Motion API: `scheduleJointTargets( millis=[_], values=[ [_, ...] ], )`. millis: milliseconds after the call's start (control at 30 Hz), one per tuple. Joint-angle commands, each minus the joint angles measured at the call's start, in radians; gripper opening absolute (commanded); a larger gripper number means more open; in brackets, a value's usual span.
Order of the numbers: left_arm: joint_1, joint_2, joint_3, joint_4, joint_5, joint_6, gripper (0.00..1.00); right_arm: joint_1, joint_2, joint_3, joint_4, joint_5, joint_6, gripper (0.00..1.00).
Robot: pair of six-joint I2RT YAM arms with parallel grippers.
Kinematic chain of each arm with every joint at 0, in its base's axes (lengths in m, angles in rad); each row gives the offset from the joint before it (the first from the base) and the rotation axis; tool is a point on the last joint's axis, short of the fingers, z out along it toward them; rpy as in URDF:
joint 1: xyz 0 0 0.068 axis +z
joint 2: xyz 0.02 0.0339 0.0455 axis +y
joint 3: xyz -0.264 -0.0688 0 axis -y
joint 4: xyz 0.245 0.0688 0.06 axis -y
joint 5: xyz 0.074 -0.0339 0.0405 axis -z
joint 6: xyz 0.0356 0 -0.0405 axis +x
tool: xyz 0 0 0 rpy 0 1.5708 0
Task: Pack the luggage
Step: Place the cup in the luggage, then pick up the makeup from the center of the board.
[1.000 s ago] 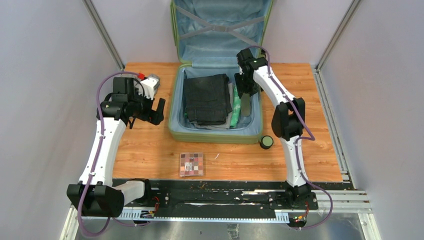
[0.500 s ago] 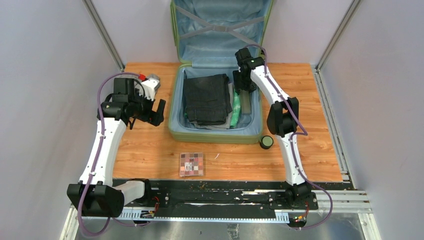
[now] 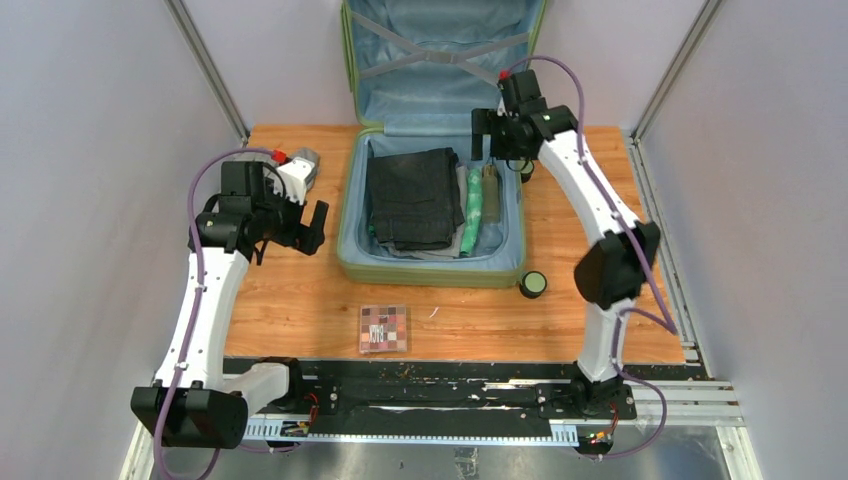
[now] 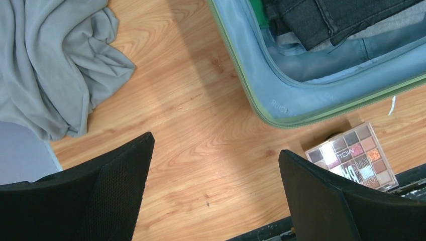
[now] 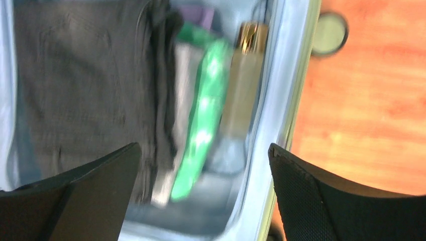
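Right wrist view: right pincer [image 5: 201, 150] released, jaws wide, over the luggage [image 5: 281, 100]; left pincer [image 4: 216, 145] likewise wide, empty.

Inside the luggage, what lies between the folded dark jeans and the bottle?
A green bundle beside a grey fabric edge, clearest in the top view.

1 suitcase [image 3: 430, 272], 1 eyeshadow palette [image 3: 383, 328], 1 grey cloth [image 4: 45, 65], 1 gold-capped bottle [image 5: 243, 85]
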Motion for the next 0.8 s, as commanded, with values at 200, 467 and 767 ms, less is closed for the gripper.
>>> scheduleJointTargets(
  millis=[200, 467, 767],
  values=[
    [0.006, -0.002, -0.034, 0.008, -0.003, 0.03, 1.0, 0.413, -0.628, -0.874, 0.26, -0.152, 0.246, 1.0],
    [0.006, 0.018, -0.132, 0.021, 0.008, 0.154, 1.0, 0.602, -0.694, -1.262, 0.655, -0.279, 0.561, 1.0],
    [0.006, -0.065, -0.281, 0.086, -0.022, 0.242, 1.0, 0.637, -0.52, -1.471, 1.14, -0.408, 0.811, 0.96]
  ],
)
